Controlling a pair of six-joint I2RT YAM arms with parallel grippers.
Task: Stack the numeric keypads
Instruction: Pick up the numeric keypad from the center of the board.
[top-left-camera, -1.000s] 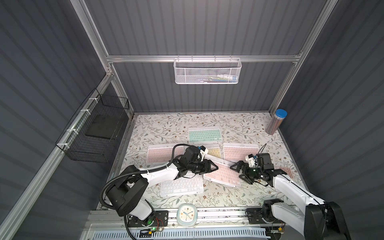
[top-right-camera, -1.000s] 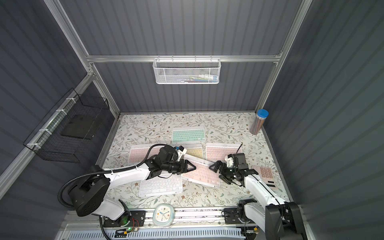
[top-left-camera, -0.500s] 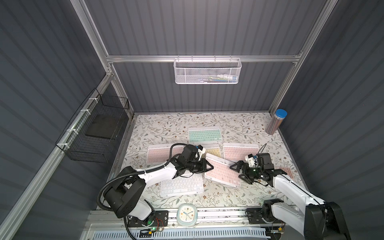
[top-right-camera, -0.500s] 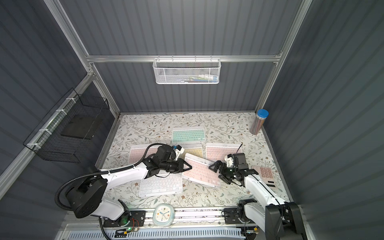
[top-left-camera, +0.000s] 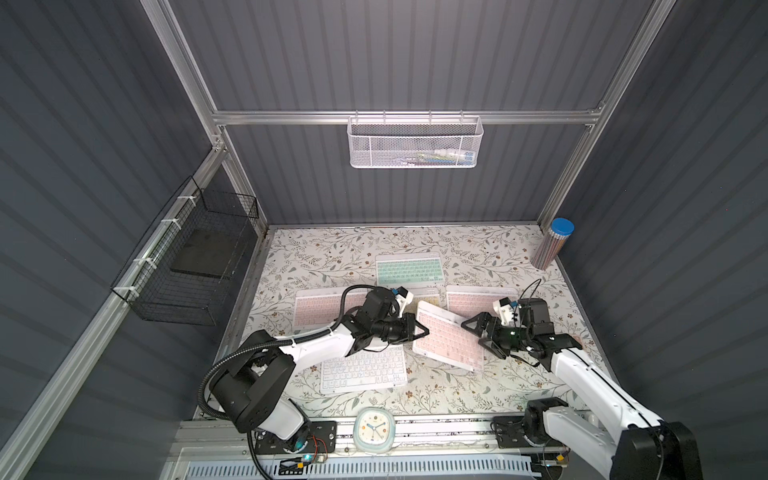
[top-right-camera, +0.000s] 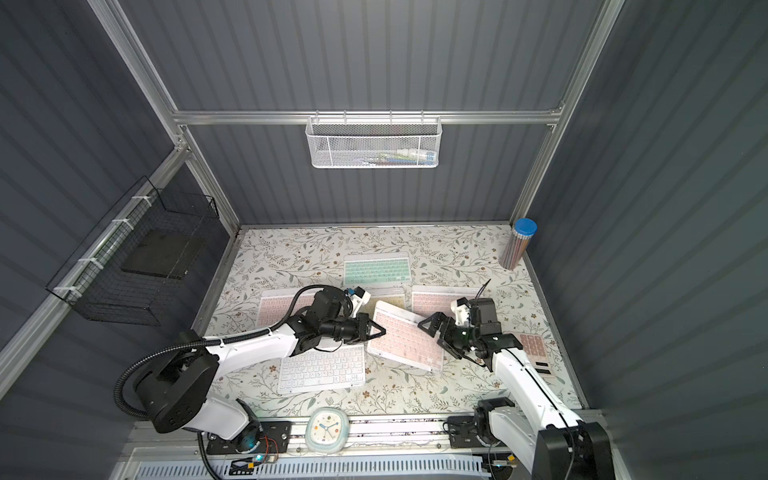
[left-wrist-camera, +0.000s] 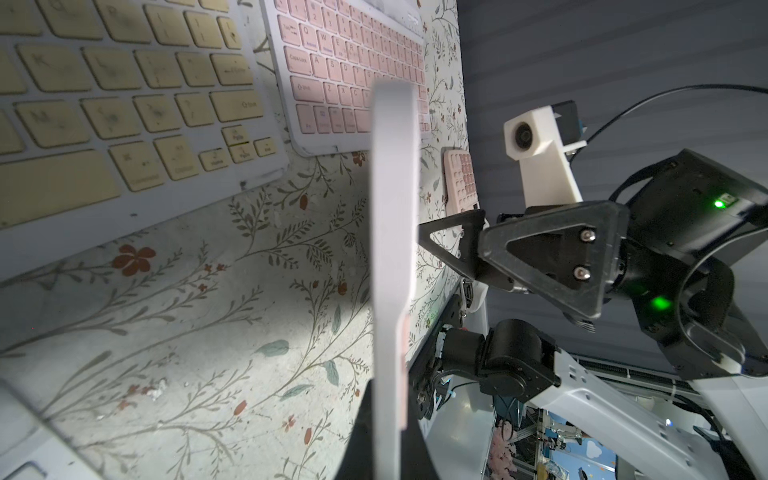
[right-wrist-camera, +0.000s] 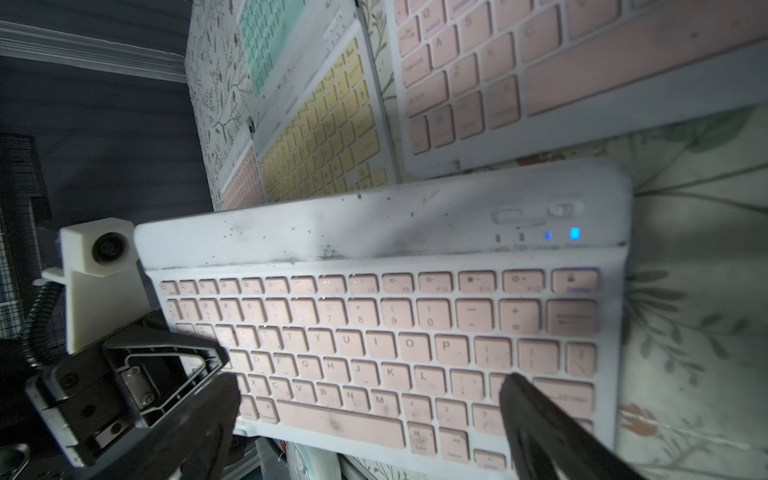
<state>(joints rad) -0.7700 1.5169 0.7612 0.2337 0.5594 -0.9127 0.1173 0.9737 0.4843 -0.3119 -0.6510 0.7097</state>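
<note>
Pink-keyed keypad (top-left-camera: 448, 340): askew in the air above the counter (top-left-camera: 316, 257), between the arms; left gripper (top-left-camera: 420, 331) clamped on one short edge; right gripper (top-left-camera: 478, 335) spread wide at the opposite end, one finger above the keys; left wrist view shows it edge-on; right wrist view alone shows its lit blue lamp (right-wrist-camera: 574, 233).

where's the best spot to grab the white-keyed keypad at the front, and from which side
Probably the near long edge of the white-keyed keypad, approached low from the robot's side: it lies flat and thin, that edge faces bare table, while the left arm covers its far left corner.
</note>
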